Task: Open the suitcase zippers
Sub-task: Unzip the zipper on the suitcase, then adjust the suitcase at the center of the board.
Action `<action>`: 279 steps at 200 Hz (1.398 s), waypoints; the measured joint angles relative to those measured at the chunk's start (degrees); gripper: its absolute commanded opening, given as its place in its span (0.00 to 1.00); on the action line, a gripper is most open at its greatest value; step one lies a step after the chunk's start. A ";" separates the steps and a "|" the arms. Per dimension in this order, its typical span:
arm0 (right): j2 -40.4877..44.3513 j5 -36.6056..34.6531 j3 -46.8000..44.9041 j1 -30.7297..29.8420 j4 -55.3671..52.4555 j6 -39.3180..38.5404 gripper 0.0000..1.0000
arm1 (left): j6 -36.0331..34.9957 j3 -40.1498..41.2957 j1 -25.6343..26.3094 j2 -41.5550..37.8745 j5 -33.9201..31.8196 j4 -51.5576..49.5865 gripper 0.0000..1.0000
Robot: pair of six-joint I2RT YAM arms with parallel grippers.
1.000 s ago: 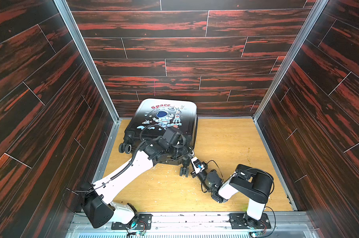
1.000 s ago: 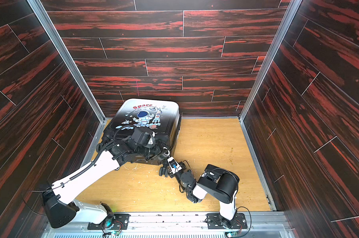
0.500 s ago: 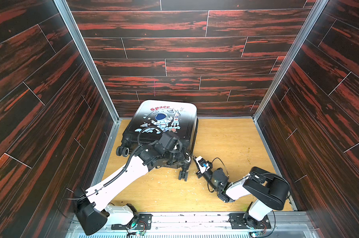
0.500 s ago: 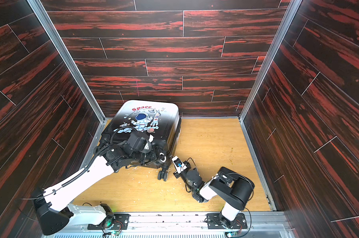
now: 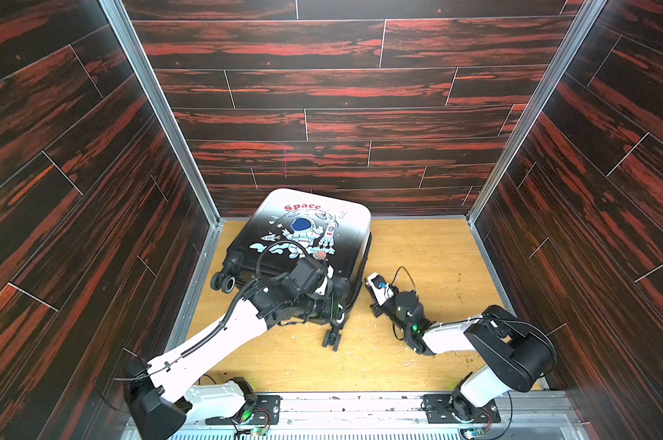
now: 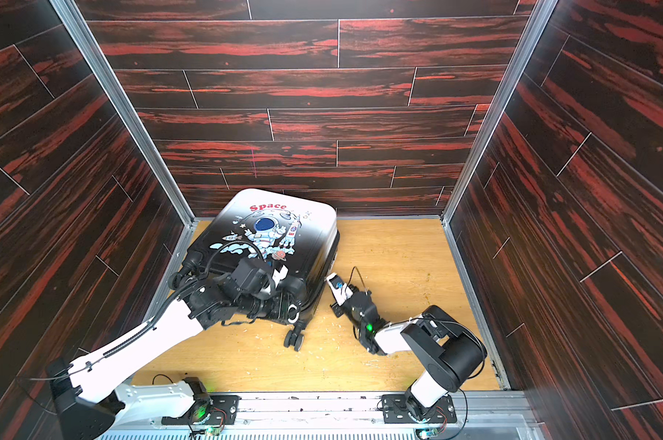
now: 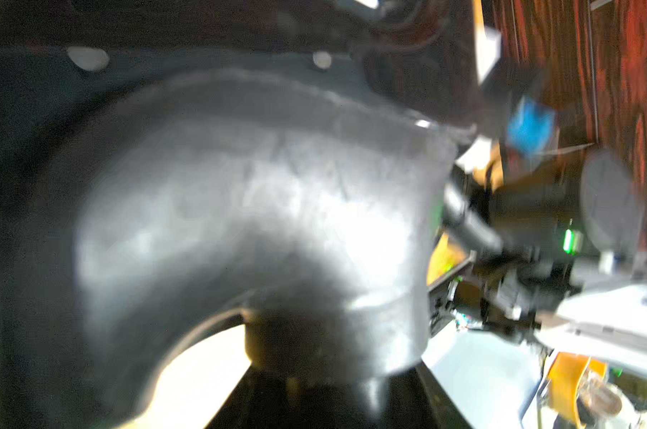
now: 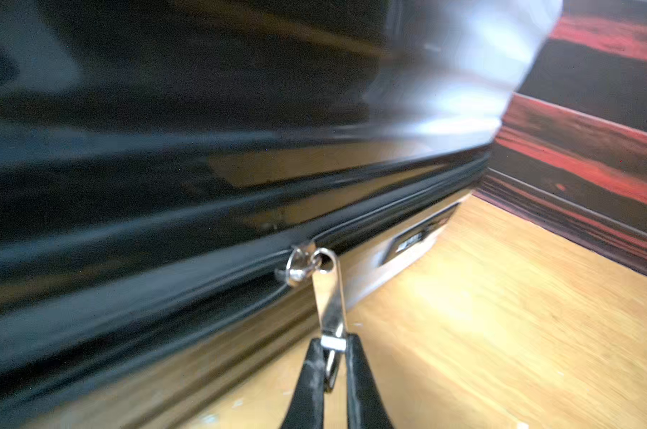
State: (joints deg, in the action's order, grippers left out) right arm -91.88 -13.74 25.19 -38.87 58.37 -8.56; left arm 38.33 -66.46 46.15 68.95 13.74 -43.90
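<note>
Right pincer (image 8: 333, 358) clenched on zipper pull (image 8: 328, 297) at suitcase (image 5: 307, 236) side seam. Left pincer (image 5: 335, 304) at suitcase's 6 o'clock corner; grip: cannot tell.

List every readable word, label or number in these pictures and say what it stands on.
"Space": red print on the suitcase lid, in both top views.
Rocket print lettering: too small to read.
Recessed plate on the suitcase side, right wrist view: blurred, unreadable.
Nothing else legible.
</note>
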 measured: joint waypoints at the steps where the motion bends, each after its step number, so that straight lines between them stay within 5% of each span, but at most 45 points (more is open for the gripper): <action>1: 0.00 0.00 0.09 0.11 -0.09 0.02 0.00 | -0.04 0.04 0.04 -0.09 0.00 -0.04 0.00; 75: -3.85 -1.29 13.33 14.51 -14.56 4.59 0.00 | -7.06 1.75 3.39 -4.22 0.00 -6.51 0.00; 114: -2.58 -2.51 13.90 17.94 -16.92 6.34 0.00 | -9.38 1.97 3.93 -7.78 -10.71 -8.98 0.00; 156: 8.96 -3.28 5.79 17.77 -16.98 10.93 0.00 | -17.73 1.97 -5.27 -7.96 -17.05 -7.74 0.10; 193: 17.11 -9.31 0.98 11.54 -20.24 13.81 0.00 | -25.73 1.51 -14.10 -1.77 -18.12 -10.64 0.18; 236: 24.68 -16.09 -0.02 -2.75 -25.81 14.93 0.00 | -26.05 -6.71 -23.65 10.78 -21.46 -11.17 0.58; 258: 26.01 -16.98 -0.02 -9.51 -29.22 15.52 0.00 | -24.39 -12.31 -24.81 12.13 -23.50 -20.70 0.66; 275: 26.01 -16.96 -0.13 -12.83 -31.50 16.22 0.00 | -22.16 -14.01 -25.27 10.78 -26.01 -22.73 0.63; 279: 26.01 -17.14 -0.15 -12.98 -31.89 16.31 0.07 | -22.05 -13.73 -25.05 9.94 -26.08 -22.60 0.61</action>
State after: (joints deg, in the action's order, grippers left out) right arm -65.87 -30.87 25.04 -51.86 26.48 7.75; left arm 16.27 -80.18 21.10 78.89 -12.34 -66.50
